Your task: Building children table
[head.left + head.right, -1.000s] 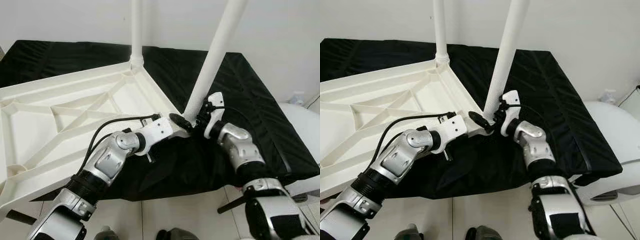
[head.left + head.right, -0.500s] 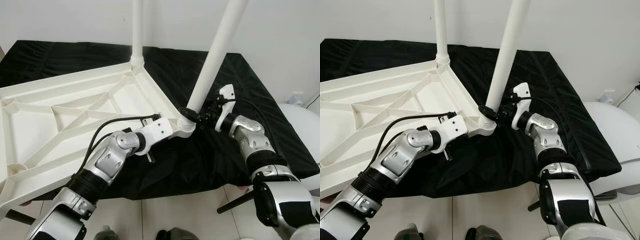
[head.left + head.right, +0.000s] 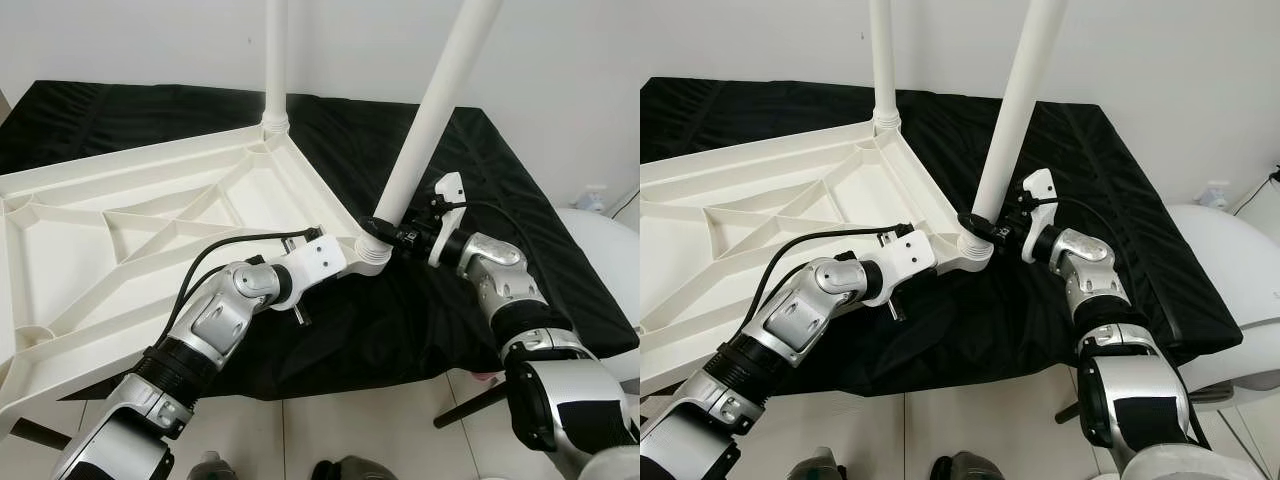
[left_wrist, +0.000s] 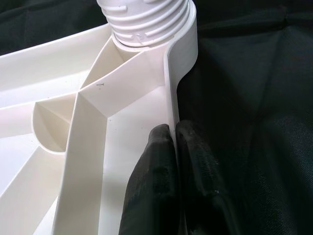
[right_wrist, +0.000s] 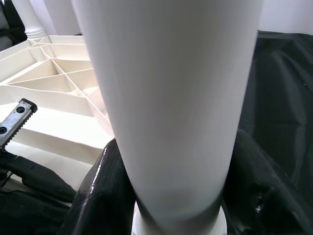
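A white children's table top (image 3: 120, 230) lies upside down, ribbed underside up, on a black cloth. One white leg (image 3: 273, 60) stands upright in the far corner. A second white leg (image 3: 432, 110) leans to the right, its foot in the threaded socket (image 3: 372, 252) at the near right corner. My right gripper (image 3: 390, 228) is shut around this leg just above the socket, its fingers (image 5: 102, 196) hugging both sides. My left gripper (image 4: 173, 131) is shut on the table top's rim (image 4: 171, 88) just short of that socket.
The black cloth (image 3: 500, 170) covers a low platform against a white wall. A white rounded object (image 3: 612, 250) sits at the right. Tiled floor (image 3: 350, 430) lies below the front edge, with a dark rod (image 3: 465, 408) sticking out near my right arm.
My right forearm has swung out to the right and its gripper now holds the leg from the right side. The corner socket shows, and the leg leans a little more to the right.
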Robot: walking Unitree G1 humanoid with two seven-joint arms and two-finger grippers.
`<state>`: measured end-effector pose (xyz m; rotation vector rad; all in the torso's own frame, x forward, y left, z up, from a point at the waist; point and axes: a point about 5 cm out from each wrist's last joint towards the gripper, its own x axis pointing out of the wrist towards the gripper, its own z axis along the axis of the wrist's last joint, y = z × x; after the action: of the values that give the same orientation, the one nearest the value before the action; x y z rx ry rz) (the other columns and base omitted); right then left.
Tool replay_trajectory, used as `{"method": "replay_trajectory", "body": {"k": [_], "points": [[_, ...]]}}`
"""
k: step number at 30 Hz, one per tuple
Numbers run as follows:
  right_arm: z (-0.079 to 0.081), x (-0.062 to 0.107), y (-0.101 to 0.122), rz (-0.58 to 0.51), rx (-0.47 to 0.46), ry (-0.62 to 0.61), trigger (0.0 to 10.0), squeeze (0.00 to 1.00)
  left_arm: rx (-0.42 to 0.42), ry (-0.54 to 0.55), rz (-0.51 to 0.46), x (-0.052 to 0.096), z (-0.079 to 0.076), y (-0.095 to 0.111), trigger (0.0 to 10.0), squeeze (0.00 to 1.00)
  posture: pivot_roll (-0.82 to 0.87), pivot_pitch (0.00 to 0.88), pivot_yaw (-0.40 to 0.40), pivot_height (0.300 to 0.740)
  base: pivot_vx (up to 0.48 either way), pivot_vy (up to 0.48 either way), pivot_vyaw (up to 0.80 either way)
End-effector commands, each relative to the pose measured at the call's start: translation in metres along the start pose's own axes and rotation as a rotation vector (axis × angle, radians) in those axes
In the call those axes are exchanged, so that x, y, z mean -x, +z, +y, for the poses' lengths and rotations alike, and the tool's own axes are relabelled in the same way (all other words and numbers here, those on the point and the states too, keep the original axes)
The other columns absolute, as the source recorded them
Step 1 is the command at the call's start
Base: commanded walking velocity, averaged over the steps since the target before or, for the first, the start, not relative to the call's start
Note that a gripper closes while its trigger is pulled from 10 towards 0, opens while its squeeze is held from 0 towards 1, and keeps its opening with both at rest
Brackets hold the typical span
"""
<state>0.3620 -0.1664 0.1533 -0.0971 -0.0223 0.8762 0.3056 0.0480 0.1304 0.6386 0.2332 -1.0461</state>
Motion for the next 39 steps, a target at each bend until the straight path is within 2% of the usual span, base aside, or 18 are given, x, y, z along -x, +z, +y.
{"method": "replay_trajectory", "body": {"k": [1, 2, 5, 7, 9, 10, 16, 18, 21, 22, 25, 26, 28, 30, 33, 35, 39], "points": [[-0.001, 0.005, -0.010, 0.027, -0.028, -0.053, 10.0, 0.00, 0.012, -0.058, 0.018, -0.004, -0.010, -0.006, 10.0, 0.00, 0.04, 0.004, -0.113, 0.740, 0.000, 0.000, 0.00], [-0.001, 0.005, -0.010, 0.023, -0.029, -0.059, 10.0, 0.00, 0.013, -0.058, 0.017, -0.004, -0.010, -0.006, 10.0, 0.00, 0.04, 0.004, -0.113, 0.740, 0.000, 0.000, 0.00], [-0.004, 0.005, -0.012, 0.008, -0.020, -0.242, 10.0, 0.00, 0.015, -0.056, 0.017, -0.003, -0.011, -0.007, 10.0, 0.00, 0.04, 0.017, -0.113, 0.740, 0.000, 0.000, 0.00], [-0.004, 0.005, -0.012, 0.008, -0.020, -0.242, 10.0, 0.00, 0.015, -0.056, 0.017, -0.003, -0.011, -0.007, 10.0, 0.00, 0.04, 0.017, -0.113, 0.740, 0.000, 0.000, 0.00], [-0.003, 0.004, -0.011, -0.024, -0.031, -0.323, 10.0, 0.00, 0.017, -0.057, 0.018, -0.003, -0.012, -0.007, 10.0, 0.00, 0.03, 0.021, -0.106, 0.740, 0.000, 0.000, 0.00], [-0.003, 0.004, -0.011, -0.024, -0.031, -0.323, 10.0, 0.00, 0.017, -0.057, 0.018, -0.003, -0.012, -0.007, 10.0, 0.00, 0.03, 0.021, -0.106, 0.740, 0.000, 0.000, 0.00], [0.010, -0.001, -0.008, -0.078, -0.056, -0.393, 10.0, 0.00, 0.024, -0.064, 0.020, -0.002, -0.013, -0.009, 10.0, 0.00, 0.02, 0.023, -0.096, 0.740, 0.000, 0.000, 0.00], [0.018, -0.007, -0.005, -0.103, -0.102, -0.500, 10.0, 0.00, 0.028, -0.074, 0.022, -0.003, -0.015, -0.010, 10.0, 0.00, 0.01, 0.022, -0.093, 0.740, 0.000, 0.000, 0.00], [0.020, -0.009, -0.005, -0.105, -0.123, -0.542, 10.0, 0.00, 0.029, -0.077, 0.021, -0.003, -0.016, -0.010, 10.0, 0.00, 0.01, 0.022, -0.093, 0.740, 0.000, 0.000, 0.00], [0.023, -0.011, -0.005, -0.111, -0.134, -0.598, 10.0, 0.00, 0.030, -0.079, 0.022, -0.003, -0.016, -0.011, 10.0, 0.00, 0.02, 0.017, -0.091, 0.740, 0.000, 0.000, 0.00], [0.027, -0.013, -0.005, -0.122, -0.138, -0.652, 10.0, 0.00, 0.031, -0.080, 0.022, -0.003, -0.017, -0.011, 10.0, 0.00, 0.02, 0.014, -0.091, 0.740, 0.000, 0.000, 0.00], [0.031, -0.014, -0.006, -0.125, -0.148, -0.720, 10.0, 0.00, 0.032, -0.083, 0.022, -0.003, -0.018, -0.011, 10.0, 0.00, 0.02, 0.013, -0.092, 0.740, 0.000, 0.000, 0.00], [0.031, -0.014, -0.006, -0.125, -0.148, -0.720, 10.0, 0.00, 0.032, -0.083, 0.022, -0.003, -0.018, -0.011, 10.0, 0.00, 0.02, 0.013, -0.092, 0.740, 0.000, 0.000, 0.00], [0.039, -0.016, -0.009, -0.120, -0.180, -0.861, 10.0, 0.00, 0.035, -0.085, 0.025, -0.003, -0.019, -0.013, 10.0, 0.00, 0.02, 0.007, -0.094, 0.740, 0.000, 0.000, 0.00], [0.045, -0.019, -0.009, -0.115, -0.182, -0.880, 10.0, 0.00, 0.036, -0.085, 0.025, -0.003, -0.020, -0.013, 10.0, 0.00, 0.03, 0.002, -0.098, 0.740, 0.000, 0.000, 0.00], [0.058, -0.025, -0.005, -0.123, -0.193, -0.834, 10.0, 0.00, 0.038, -0.084, 0.025, -0.004, -0.020, -0.013, 10.0, 0.00, 0.04, 0.000, -0.101, 0.740, 0.000, 0.000, 0.00], [0.057, -0.021, -0.004, -0.109, -0.202, -0.860, 10.0, 0.00, 0.037, -0.081, 0.027, -0.003, -0.021, -0.014, 10.0, 0.00, 0.04, 0.000, -0.101, 0.740, 0.000, 0.000, 0.00]]}}
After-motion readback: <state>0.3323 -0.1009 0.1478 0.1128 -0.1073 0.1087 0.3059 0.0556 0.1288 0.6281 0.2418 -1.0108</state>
